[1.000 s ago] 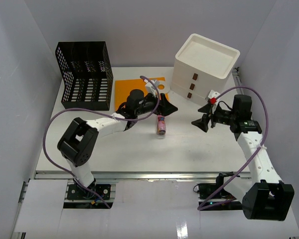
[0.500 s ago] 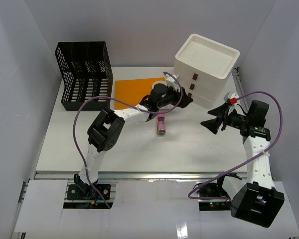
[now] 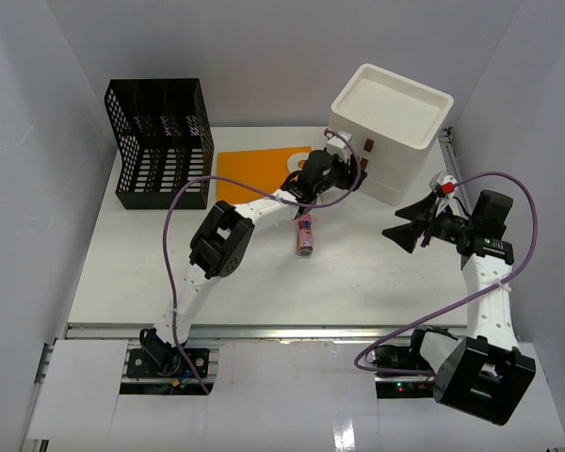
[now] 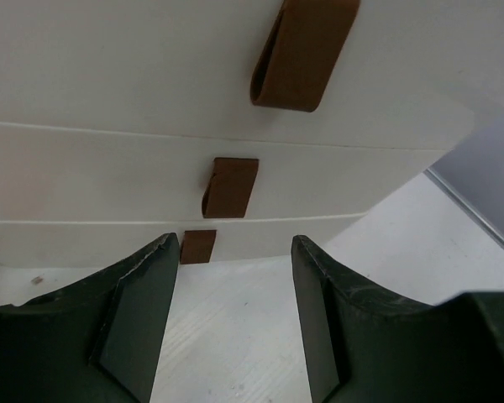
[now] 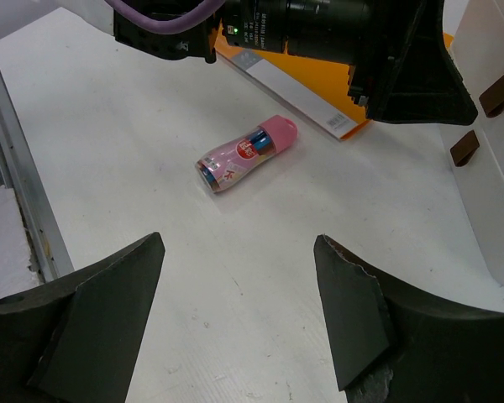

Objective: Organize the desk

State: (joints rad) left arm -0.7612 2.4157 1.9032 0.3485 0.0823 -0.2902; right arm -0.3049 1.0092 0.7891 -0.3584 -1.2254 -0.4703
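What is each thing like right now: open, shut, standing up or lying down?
drawers, all three shut
bottle, lying on its side
rack, standing upright
folder, lying flat, partly hidden by the left arm
left gripper, open, empty, right in front of the drawers
right gripper, open, empty, up above the desk

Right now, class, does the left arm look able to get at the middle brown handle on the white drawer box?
Probably yes. The left gripper is open and empty, facing the drawer box close up, and nothing lies between its fingers and the middle handle.
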